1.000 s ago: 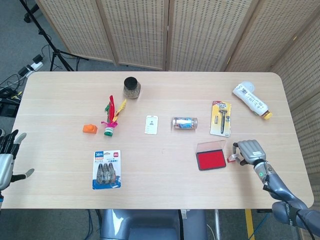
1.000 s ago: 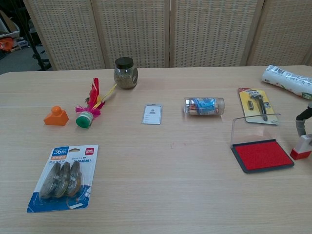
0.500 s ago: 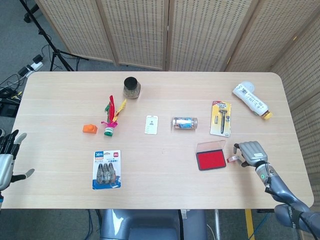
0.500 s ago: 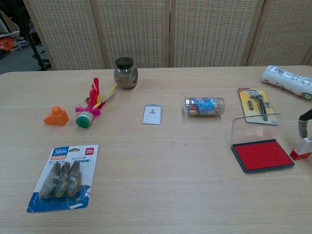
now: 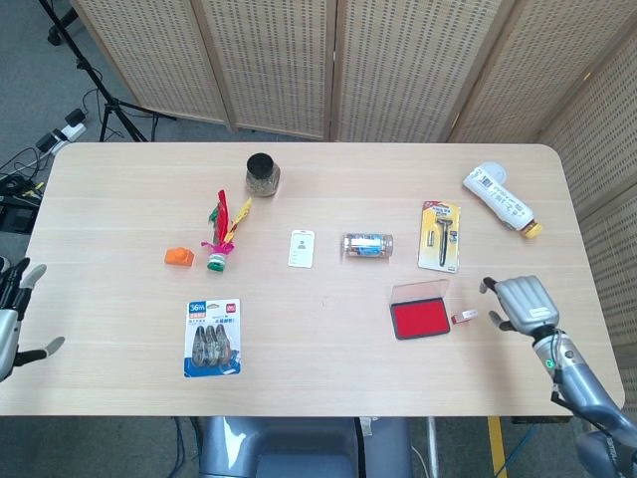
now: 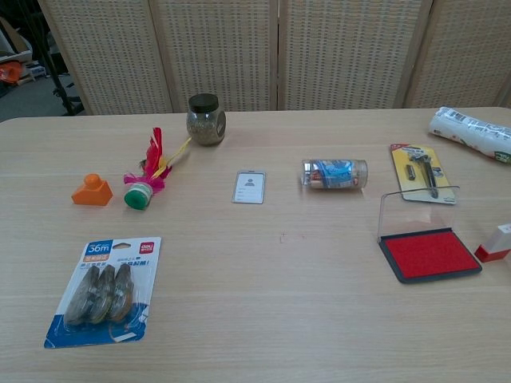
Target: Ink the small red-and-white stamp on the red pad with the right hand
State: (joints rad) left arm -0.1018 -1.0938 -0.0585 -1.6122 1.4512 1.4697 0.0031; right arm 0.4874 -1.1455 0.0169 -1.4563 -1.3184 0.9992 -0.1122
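Observation:
The small red-and-white stamp [image 5: 464, 318] lies on the table just right of the red ink pad [image 5: 419, 319], whose clear lid [image 5: 418, 291] stands open behind it. The chest view shows the stamp [image 6: 497, 243] at the right edge, beside the pad [image 6: 429, 254]. My right hand [image 5: 524, 302] is open, fingers spread, a short way right of the stamp and apart from it; the chest view does not show it. My left hand [image 5: 12, 317] is open at the far left, over the table's edge.
A razor pack [image 5: 440, 235] and a white tube [image 5: 500, 199] lie behind the pad. A small clear bottle [image 5: 368, 245], a badge card [image 5: 302, 248], a jar [image 5: 263, 174], a feather shuttlecock [image 5: 223, 234], an orange block [image 5: 178, 257] and a tape pack [image 5: 212, 337] spread leftwards.
My right hand let go of the stamp and drew back to the right, leaving the chest view. The stamp stays beside the pad. The left hand barely shifted.

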